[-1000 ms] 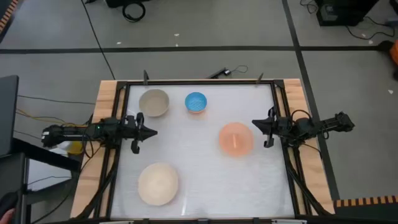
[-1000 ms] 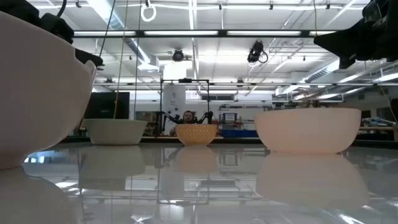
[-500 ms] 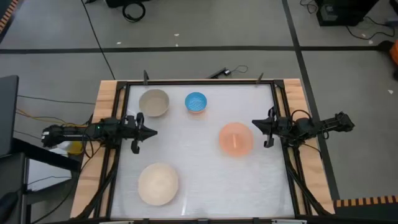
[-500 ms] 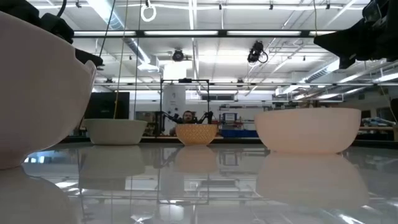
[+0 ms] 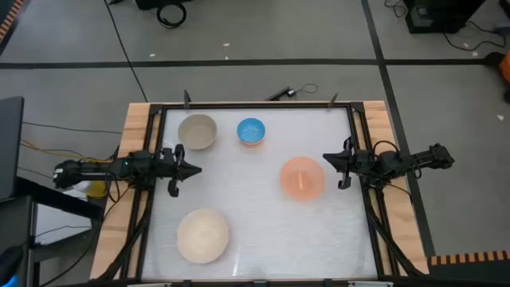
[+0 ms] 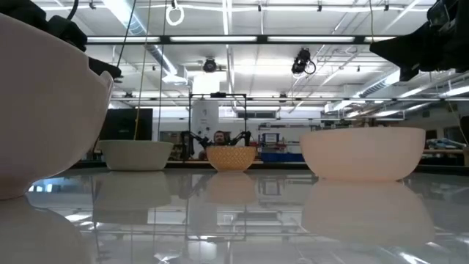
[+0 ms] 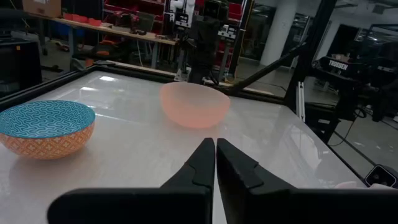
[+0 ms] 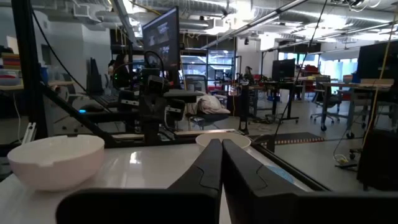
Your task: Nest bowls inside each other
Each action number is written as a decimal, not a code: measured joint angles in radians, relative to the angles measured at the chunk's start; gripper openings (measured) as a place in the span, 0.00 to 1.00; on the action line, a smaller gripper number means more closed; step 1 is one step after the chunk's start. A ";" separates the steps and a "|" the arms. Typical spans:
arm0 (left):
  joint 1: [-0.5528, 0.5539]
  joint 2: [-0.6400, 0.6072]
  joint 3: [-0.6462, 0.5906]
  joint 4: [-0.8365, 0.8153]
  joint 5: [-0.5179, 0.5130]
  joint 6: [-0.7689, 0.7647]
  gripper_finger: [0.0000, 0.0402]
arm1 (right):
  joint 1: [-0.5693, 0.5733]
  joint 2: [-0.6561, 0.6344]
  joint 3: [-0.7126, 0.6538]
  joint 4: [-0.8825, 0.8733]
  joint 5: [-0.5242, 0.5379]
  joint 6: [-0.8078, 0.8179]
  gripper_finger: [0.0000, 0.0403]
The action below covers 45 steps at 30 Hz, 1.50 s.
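Four bowls stand apart, each upright on its base on the white table point(image 5: 255, 239). The cream-white bowl point(image 5: 202, 235) is near left, the grey-beige bowl point(image 5: 197, 131) far left, and the blue bowl point(image 5: 251, 131) beside it. The salmon-orange bowl point(image 5: 302, 178) is at the right. My left gripper point(image 5: 198, 168) hovers shut at the left edge, pointing level toward the salmon-orange bowl point(image 7: 194, 104), with the blue bowl point(image 7: 46, 127) off to one side. My right gripper point(image 5: 325, 159) hovers shut at the right edge, just beyond the salmon-orange bowl. The right wrist view shows the cream-white bowl point(image 8: 55, 160).
A black frame point(image 5: 255, 106) runs round the table, with wooden borders point(image 5: 135, 127) outside it. The middle of the table between the bowls point(image 5: 247, 191) is bare. A person point(image 6: 220, 137) shows far behind the table in the low view.
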<state>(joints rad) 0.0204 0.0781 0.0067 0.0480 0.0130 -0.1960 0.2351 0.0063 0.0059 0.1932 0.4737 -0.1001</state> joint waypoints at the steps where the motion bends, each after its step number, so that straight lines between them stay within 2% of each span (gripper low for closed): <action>1: 0.000 0.000 0.000 0.000 0.000 0.000 0.05 | 0.000 0.000 0.000 0.000 0.000 0.000 0.04; 10: 0.000 0.000 0.000 0.004 0.000 0.000 0.05 | 0.000 0.000 0.000 0.001 0.000 0.000 0.04; 20: 0.000 0.000 0.000 0.016 -0.014 0.047 0.05 | 0.000 0.001 0.000 0.114 0.022 -0.036 0.04; 23: 0.000 0.000 0.000 0.033 -0.054 0.052 0.05 | -0.012 0.000 0.000 0.163 0.112 -0.036 0.04; 25: 0.000 0.000 0.000 0.062 -0.083 0.053 0.05 | -0.027 0.009 0.000 0.116 0.205 0.064 0.04; 27: 0.000 0.000 0.000 0.092 -0.105 0.054 0.05 | -0.044 0.031 0.000 0.027 0.247 0.187 0.04; 30: 0.000 0.006 0.000 0.118 -0.128 0.054 0.05 | -0.075 0.088 0.000 -0.036 0.237 0.377 0.04; 34: 0.000 0.042 0.005 0.111 -0.161 0.063 0.05 | -0.112 0.173 0.034 -0.029 0.173 0.487 0.04; 40: 0.000 0.129 0.037 0.121 -0.207 0.080 0.05 | -0.169 0.315 0.170 -0.058 0.076 0.480 0.04; 45: 0.000 0.197 0.043 0.139 -0.224 0.073 0.05 | -0.230 0.441 0.270 -0.215 0.065 0.479 0.04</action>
<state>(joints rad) 0.0204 0.2756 0.0496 0.1866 -0.2115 -0.1230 0.0046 0.4470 0.2760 -0.0217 0.5385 0.3790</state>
